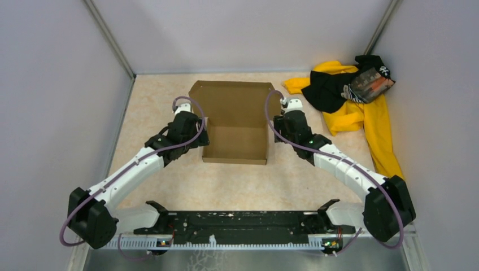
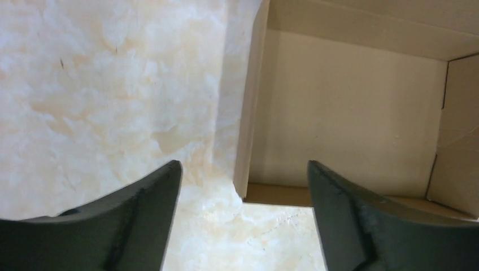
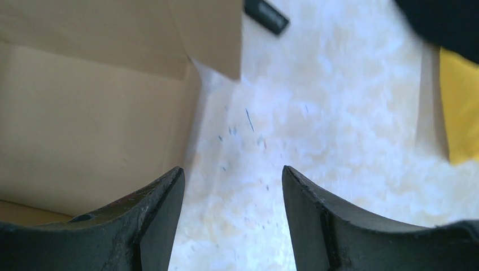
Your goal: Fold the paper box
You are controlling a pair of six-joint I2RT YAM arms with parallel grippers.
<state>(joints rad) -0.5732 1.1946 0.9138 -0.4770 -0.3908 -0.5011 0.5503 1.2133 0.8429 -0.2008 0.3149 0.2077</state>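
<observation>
The paper box [image 1: 234, 121] is plain brown cardboard standing on the table's middle, with side walls up and a tall back flap. My left gripper [image 1: 200, 138] hovers at its left wall near the front corner. In the left wrist view the left gripper [image 2: 244, 186] is open, and the box wall [image 2: 248, 113] stands ahead of the gap, untouched. My right gripper [image 1: 281, 121] sits just outside the right wall. The right gripper [image 3: 233, 180] is open over bare table, with the box [image 3: 85, 113] to its left. Neither gripper holds anything.
A yellow-and-black clothing pile [image 1: 353, 93] lies at the back right, and its yellow edge [image 3: 460, 107] shows in the right wrist view. Grey walls enclose the marbled table [image 1: 158, 113] on three sides. The arm bases and a black rail [image 1: 237, 223] line the near edge.
</observation>
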